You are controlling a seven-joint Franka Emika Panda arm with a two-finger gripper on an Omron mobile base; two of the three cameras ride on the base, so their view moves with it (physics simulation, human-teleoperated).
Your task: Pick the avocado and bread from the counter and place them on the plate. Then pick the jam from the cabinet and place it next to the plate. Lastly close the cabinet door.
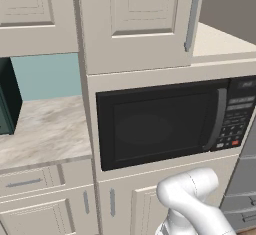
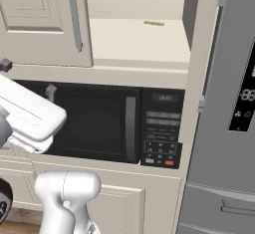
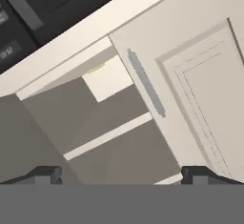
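Two cream fronts are showing high in the left base view: the cabinet's left door (image 1: 145, 14), shut, with its slim bar handle (image 1: 192, 16) at the right edge, and beside it the open cabinet (image 1: 222, 41) with its pale shelf. A black microwave (image 1: 170, 124) is sitting just below, and the counter (image 1: 42, 129) is lying to the left, bare of food where it is showing.

From the right base view, the cabinet's left door (image 2: 45, 21) is standing shut at the upper left, and the cabinet (image 2: 139, 39) shelf is carrying a thin yellowish strip (image 2: 154, 23); the jam cannot be made out. A grey fridge (image 2: 229, 128) is standing at the right.

Along the hand view, the gripper (image 3: 121, 174) is pointing at the open cabinet (image 3: 109, 123) and door (image 3: 200, 75), its fingertips (image 3: 45, 173) standing wide apart, gripping nothing.
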